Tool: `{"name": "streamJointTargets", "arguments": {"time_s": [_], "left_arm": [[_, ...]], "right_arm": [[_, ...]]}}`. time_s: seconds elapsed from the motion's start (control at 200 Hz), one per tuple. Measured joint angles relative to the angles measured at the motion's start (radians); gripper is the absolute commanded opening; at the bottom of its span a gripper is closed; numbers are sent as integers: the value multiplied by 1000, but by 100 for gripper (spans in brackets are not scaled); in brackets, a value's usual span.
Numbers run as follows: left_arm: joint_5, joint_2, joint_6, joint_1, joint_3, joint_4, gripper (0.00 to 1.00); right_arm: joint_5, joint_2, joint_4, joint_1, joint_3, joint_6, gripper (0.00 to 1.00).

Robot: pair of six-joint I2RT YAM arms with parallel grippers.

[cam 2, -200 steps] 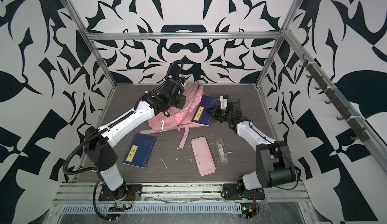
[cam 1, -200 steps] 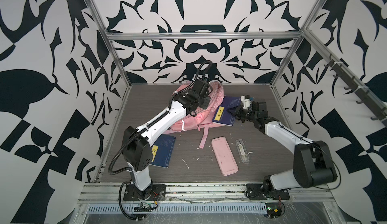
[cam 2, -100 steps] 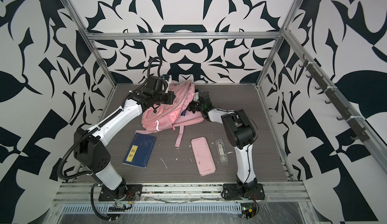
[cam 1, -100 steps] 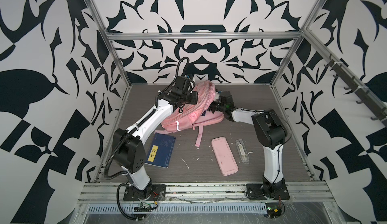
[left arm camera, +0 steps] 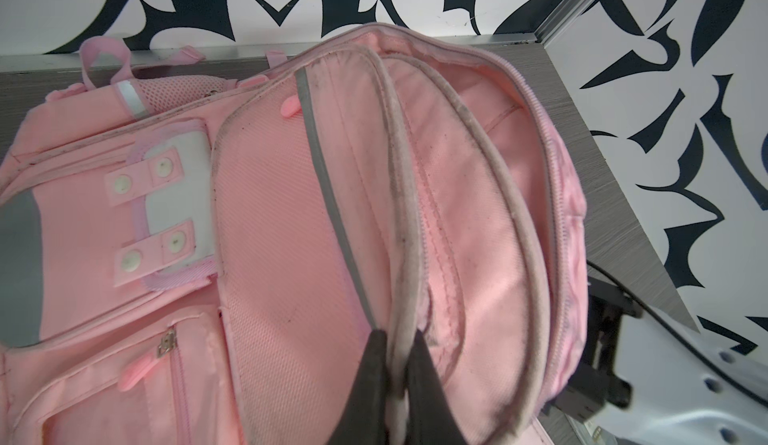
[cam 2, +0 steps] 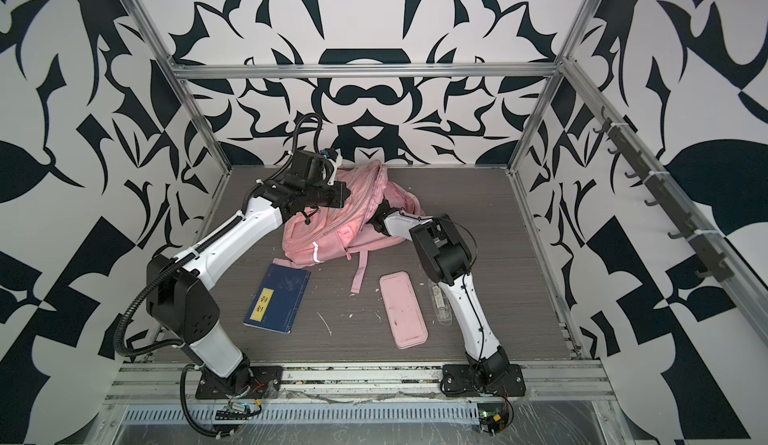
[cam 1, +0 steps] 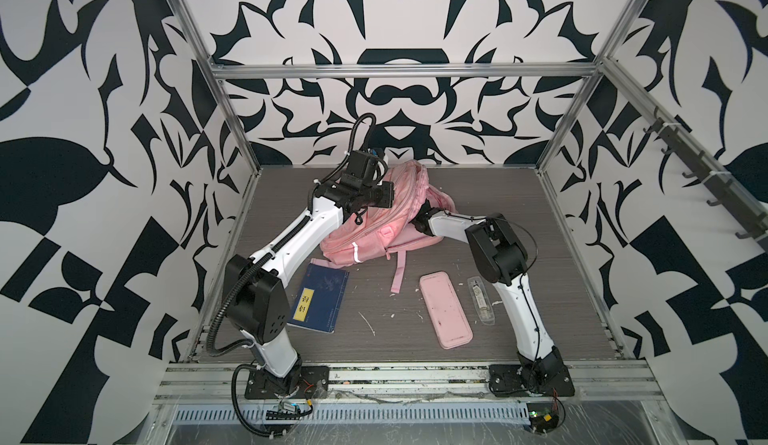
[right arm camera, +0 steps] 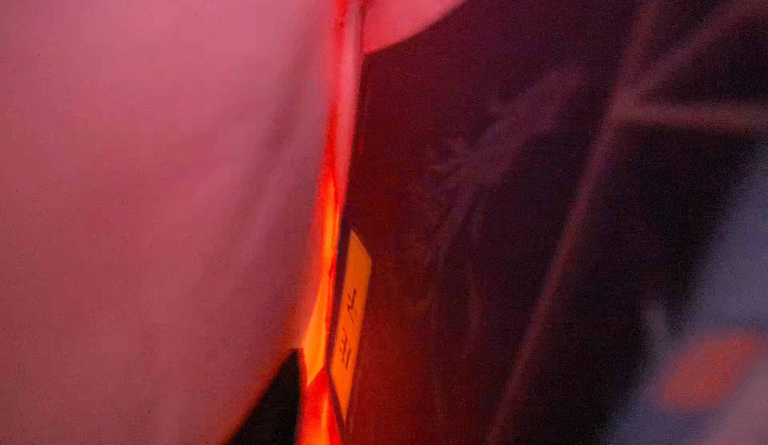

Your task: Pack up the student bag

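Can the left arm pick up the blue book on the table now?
Probably not yet: the left fingers are pinched shut on the rim of the student bag. The blue book lies uncovered beside that arm, so it would have to let go first.

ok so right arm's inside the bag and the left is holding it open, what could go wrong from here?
1. The left gripper pinches only the thin piped rim of the student bag; a slip would likely drop the flap onto the right arm.
2. The right arm reaches deep inside beside the blue book; pulling out could snag fabric or drag the book back out.
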Motion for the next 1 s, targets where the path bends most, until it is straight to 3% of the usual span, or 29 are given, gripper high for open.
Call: {"name": "streamJointTargets", "arguments": {"time_s": [0.065, 0.345, 0.66, 0.805, 1.0], "left_arm": [[0, -3, 3, 1, -1, 0, 0], [-19, -22, 29, 6, -2, 6, 0], [-17, 85, 42, -2, 21, 7, 0], [-9, 155, 31, -6, 52, 2, 0], [-22, 179, 22, -19, 61, -17, 37]], "right_arm": [[20, -31, -92, -6, 0, -63, 76], [164, -208, -382, -51, -48, -281, 85], [316, -517, -417, -192, -443, -359, 100], [423, -704, -429, -204, -619, -393, 100], [500, -966, -419, -192, -732, -381, 100]]}}
